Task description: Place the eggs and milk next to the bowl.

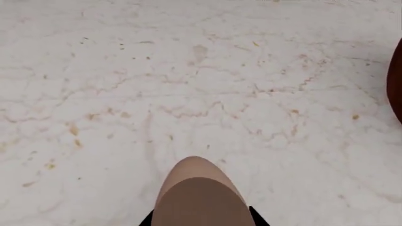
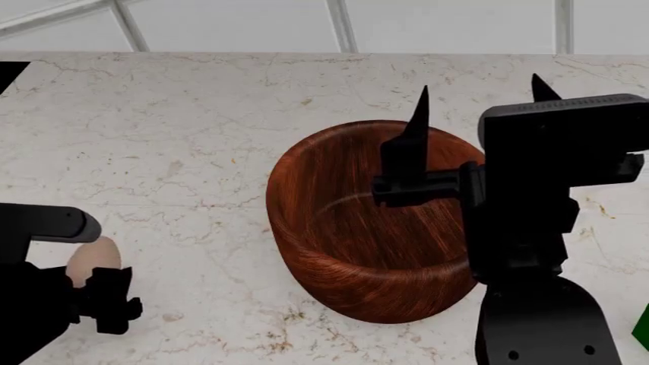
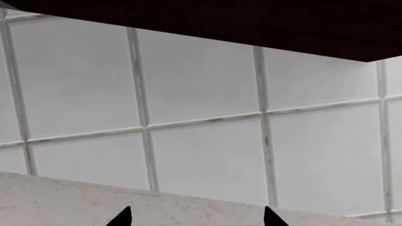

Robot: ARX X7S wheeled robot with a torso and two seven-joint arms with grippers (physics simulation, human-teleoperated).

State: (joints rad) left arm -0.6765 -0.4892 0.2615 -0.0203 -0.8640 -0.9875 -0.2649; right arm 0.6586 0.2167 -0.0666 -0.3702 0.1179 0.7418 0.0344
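The left hand (image 2: pixel 102 293) sits low at the near left of the head view, just above the marble tabletop (image 2: pixel 163 144), and is closed around a pale beige egg (image 2: pixel 93 260). In the left wrist view that egg (image 1: pixel 197 193) fills the near edge between the black finger bases, its rounded end pointing out over the veined white stone. The dark wooden bowl (image 2: pixel 370 228) stands upright in the middle of the tabletop, well to the right of the held egg and clear of it; a sliver of its dark side (image 1: pixel 396 80) shows at the border of the left wrist view. The right hand (image 2: pixel 476 95) is raised over the bowl's right side, its two pointed fingertips spread apart with nothing between them. In the right wrist view those tips (image 3: pixel 122 217) frame the far edge of the tabletop and a grey tiled wall (image 3: pixel 207 141) beyond. A small green corner (image 2: pixel 641 323) shows at the right border of the head view; it cannot be identified.
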